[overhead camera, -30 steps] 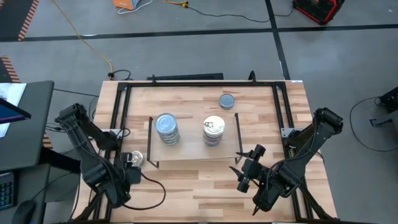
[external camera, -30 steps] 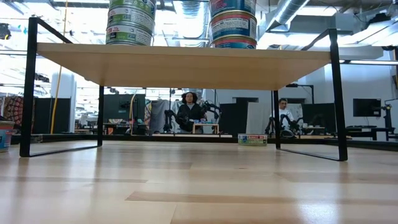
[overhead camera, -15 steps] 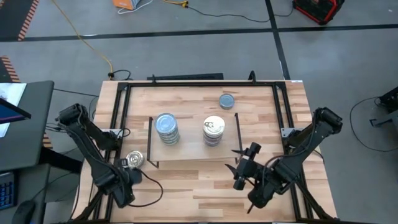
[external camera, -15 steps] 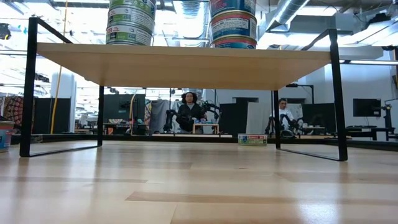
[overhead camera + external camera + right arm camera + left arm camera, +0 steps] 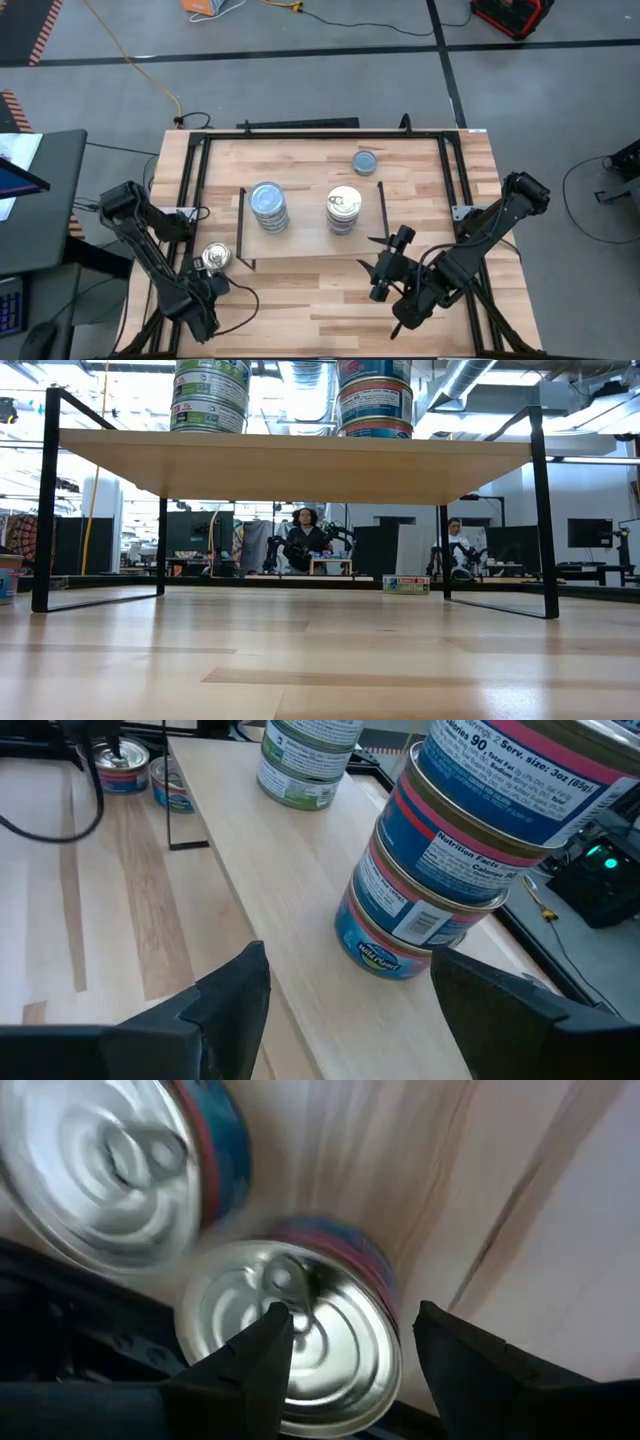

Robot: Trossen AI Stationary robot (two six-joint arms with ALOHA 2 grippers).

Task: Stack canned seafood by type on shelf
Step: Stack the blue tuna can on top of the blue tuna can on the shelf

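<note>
Since the earlier frame, the left pincer [image 5: 207,288] is lowered toward the shiny tin [image 5: 215,258], which is on the worktop [image 5: 300,300] just beside the front left leg of the shelf [image 5: 310,245]; the right pincer [image 5: 388,272] is moved closer to the shelf's front right corner. In the left wrist view the fingers [image 5: 255,1370] are seen parted on both sides of a silver tin [image 5: 290,1335], and whether they press it cannot be told. The right pincer is spread wide and holds nothing.

On the shelf, a blue-grey stack [image 5: 268,207] and a silver stack [image 5: 343,210] are placed side by side. One blue-grey tin [image 5: 365,161] is left on the worktop behind the shelf.

The tins are judged stiff, small and fairly dense. Their lids are smooth ribbed metal and the walls carry glossy paper labels, so slipping is possible. A hold across the round wall, under the rim, is judged best. The shelf top is pale flat wood on thin black wire legs.
</note>
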